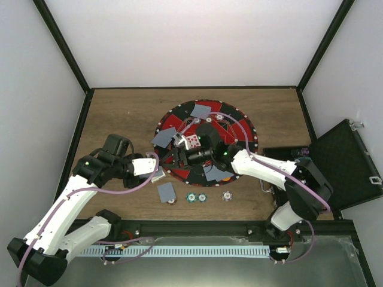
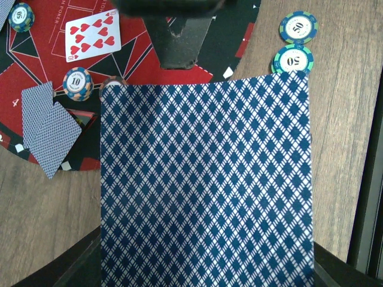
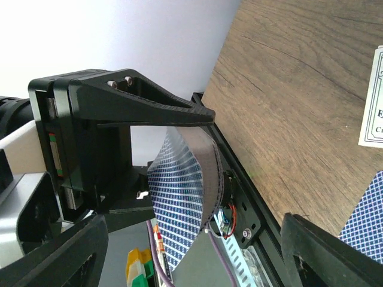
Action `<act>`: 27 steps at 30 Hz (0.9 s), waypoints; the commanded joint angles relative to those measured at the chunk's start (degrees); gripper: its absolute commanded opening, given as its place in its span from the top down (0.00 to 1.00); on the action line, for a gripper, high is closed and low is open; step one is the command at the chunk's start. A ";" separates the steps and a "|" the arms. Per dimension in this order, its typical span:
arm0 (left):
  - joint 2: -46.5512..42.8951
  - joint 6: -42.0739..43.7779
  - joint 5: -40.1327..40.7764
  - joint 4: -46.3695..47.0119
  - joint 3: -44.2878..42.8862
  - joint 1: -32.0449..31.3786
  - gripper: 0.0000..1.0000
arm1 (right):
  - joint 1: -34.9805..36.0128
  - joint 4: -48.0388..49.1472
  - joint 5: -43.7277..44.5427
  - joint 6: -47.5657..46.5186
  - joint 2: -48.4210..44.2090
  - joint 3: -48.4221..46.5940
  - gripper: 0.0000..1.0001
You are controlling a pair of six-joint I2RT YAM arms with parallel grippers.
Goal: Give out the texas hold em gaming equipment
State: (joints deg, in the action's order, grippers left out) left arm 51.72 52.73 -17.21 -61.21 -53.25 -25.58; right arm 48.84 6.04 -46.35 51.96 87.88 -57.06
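A deck of blue-diamond-backed playing cards [image 2: 206, 179] fills the left wrist view, and my left gripper [image 1: 157, 173] is shut on it at the mat's near-left rim. My right gripper [image 1: 178, 156] is open and faces the deck [image 3: 182, 197], whose top cards bow outward ahead of its fingers [image 3: 335, 251]. A hearts card [image 2: 93, 36] lies face up on the mat, with face-down cards [image 2: 48, 128] and a "10" chip [image 2: 78, 82] near it. Two "50" chips [image 2: 293, 60] and one face-down card [image 1: 166, 191] lie on the wood in front of the mat.
The round red-and-black mat [image 1: 239, 128] carries more face-down cards [image 1: 200, 110]. Another chip [image 1: 227, 195] sits on the wood near the right arm. An open black case [image 1: 347, 161] stands at the right edge. A black rail [image 1: 197, 227] runs along the near table edge.
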 commanded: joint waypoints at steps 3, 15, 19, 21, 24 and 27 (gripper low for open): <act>-0.16 0.43 -1.33 0.65 -1.92 0.12 0.95 | 0.40 3.24 -0.97 1.76 0.05 1.39 0.21; 0.48 0.26 -1.51 0.87 -2.45 0.10 0.95 | 3.78 10.42 -2.21 5.60 7.11 -1.60 0.27; 0.48 0.25 -1.53 0.82 -2.40 0.10 0.95 | 4.33 12.74 -2.88 7.10 10.19 -3.76 0.30; 0.48 0.27 -1.49 0.83 -2.38 0.10 0.95 | 4.57 13.36 -3.28 7.57 11.76 -5.07 0.32; 0.48 0.27 -1.35 0.83 -2.31 0.14 0.95 | 4.79 13.94 -4.00 8.18 13.85 -6.72 0.34; 0.48 0.35 -1.17 0.83 -2.20 0.10 0.95 | 4.76 14.29 -4.26 8.59 15.17 -7.25 0.38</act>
State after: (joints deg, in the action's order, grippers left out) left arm 52.38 52.73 -17.23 -61.17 -54.04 -25.58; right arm 52.97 18.09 -49.08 59.40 101.30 -61.54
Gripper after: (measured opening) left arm 0.618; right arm 0.642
